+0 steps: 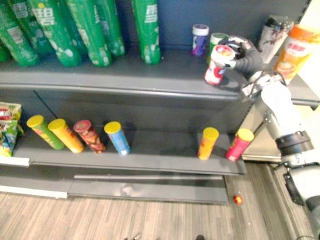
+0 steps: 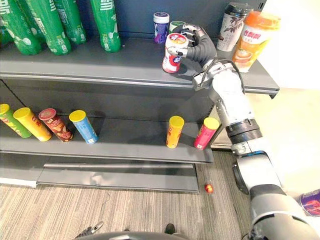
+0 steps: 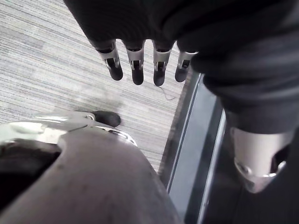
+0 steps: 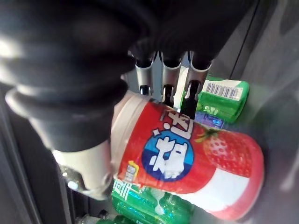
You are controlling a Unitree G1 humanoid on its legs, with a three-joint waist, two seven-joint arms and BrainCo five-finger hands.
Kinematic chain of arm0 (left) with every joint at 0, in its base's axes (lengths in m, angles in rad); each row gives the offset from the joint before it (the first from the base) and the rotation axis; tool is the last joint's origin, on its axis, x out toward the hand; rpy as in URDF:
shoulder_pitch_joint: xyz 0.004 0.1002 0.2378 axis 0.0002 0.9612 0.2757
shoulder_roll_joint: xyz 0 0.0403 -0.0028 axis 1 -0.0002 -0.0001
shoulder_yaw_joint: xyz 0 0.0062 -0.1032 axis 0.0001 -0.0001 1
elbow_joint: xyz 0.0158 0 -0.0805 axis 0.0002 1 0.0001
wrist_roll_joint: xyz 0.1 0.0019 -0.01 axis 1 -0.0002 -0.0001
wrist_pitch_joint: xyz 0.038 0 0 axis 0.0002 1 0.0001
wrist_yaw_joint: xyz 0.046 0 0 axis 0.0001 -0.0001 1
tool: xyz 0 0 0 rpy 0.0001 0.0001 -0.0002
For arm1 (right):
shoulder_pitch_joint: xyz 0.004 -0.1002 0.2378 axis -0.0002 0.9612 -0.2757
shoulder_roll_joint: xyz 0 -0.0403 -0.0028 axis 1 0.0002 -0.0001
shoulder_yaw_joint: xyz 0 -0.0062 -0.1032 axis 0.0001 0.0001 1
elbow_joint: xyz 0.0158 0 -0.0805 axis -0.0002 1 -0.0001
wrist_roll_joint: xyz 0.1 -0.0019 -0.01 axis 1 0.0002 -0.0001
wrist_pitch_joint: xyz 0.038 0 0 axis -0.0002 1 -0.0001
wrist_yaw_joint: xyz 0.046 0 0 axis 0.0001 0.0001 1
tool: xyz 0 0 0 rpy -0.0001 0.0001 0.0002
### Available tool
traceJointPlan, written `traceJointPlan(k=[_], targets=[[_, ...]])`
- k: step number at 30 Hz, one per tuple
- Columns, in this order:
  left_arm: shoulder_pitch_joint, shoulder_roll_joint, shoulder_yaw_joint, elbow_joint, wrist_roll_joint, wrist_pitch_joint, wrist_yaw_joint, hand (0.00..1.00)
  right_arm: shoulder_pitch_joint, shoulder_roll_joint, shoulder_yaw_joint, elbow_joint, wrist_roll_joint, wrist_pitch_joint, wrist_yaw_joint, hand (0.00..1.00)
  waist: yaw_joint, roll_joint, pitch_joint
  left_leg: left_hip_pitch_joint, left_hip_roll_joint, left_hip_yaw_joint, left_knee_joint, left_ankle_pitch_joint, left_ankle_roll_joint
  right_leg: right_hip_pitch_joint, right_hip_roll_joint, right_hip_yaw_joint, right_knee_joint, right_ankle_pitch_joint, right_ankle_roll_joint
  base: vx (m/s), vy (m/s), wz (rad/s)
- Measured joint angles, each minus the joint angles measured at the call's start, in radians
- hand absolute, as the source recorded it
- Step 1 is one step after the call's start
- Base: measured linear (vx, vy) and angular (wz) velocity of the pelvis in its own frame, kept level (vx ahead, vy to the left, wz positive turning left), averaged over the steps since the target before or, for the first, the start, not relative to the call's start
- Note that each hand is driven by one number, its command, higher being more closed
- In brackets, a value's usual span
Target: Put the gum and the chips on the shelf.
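Entry: red gum jar (image 1: 217,65), gripped in my right hand (image 1: 240,49) at the upper shelf (image 1: 125,70).

Head views: I log the jar tilted over the right part of the upper shelf, its base down at the shelf surface; I cannot tell whether it touches. A purple jar (image 1: 200,39) and a green jar (image 1: 216,38) stand on the same shelf just behind it, green bottles (image 1: 90,30) further left and cups (image 1: 295,52) to the right. Six chip tubes (image 1: 207,142) lean on the lower board (image 1: 160,160) beneath the upper shelf. Left wrist view: my left hand (image 3: 159,65) hangs over the floor (image 3: 56,70), fingers straight, empty. Right wrist view: the fingers (image 4: 169,77) and thumb are wrapped round the jar's lid end.
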Motion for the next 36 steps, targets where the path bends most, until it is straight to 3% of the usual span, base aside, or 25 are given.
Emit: traceJointPlan(k=[14,15,23,36], targets=[[0.005,0.001,-0.009,-0.041,0.001,0.0,-0.019,0.0,-0.011,0.0,-0.037,0.02,-0.018,-0.008,0.026,1.0,0.001,-0.015,0.04,0.002,-0.005,0.002,-0.002,0.0,0.0,0.001,-0.004,-0.004,0.001,0.0,0.002,0.0,0.0,0.0],[0.005,0.001,-0.009,-0.042,0.001,0.0,-0.019,0.0,-0.011,0.0,-0.037,0.019,-0.018,-0.008,0.026,0.0,0.001,-0.017,0.041,0.002,-0.005,0.002,-0.002,0.0,0.0,0.002,-0.004,-0.004,0.001,0.0,0.002,0.0,0.0,0.0],[0.005,0.026,-0.018,-0.047,0.002,0.0,-0.019,0.0,0.028,0.0,-0.036,-0.017,-0.021,-0.007,0.046,0.0,-0.001,-0.044,0.055,0.003,-0.005,0.006,-0.002,-0.001,-0.001,0.007,-0.004,-0.002,0.001,-0.001,0.002,0.0,0.0,0.0],[0.003,0.028,-0.016,-0.039,0.002,0.0,-0.018,0.0,0.051,0.0,-0.037,-0.041,-0.018,-0.007,0.02,0.0,-0.004,-0.047,0.054,0.003,-0.003,0.007,-0.002,0.0,0.001,0.005,-0.004,0.003,0.0,0.001,0.002,0.0,0.0,0.0]])
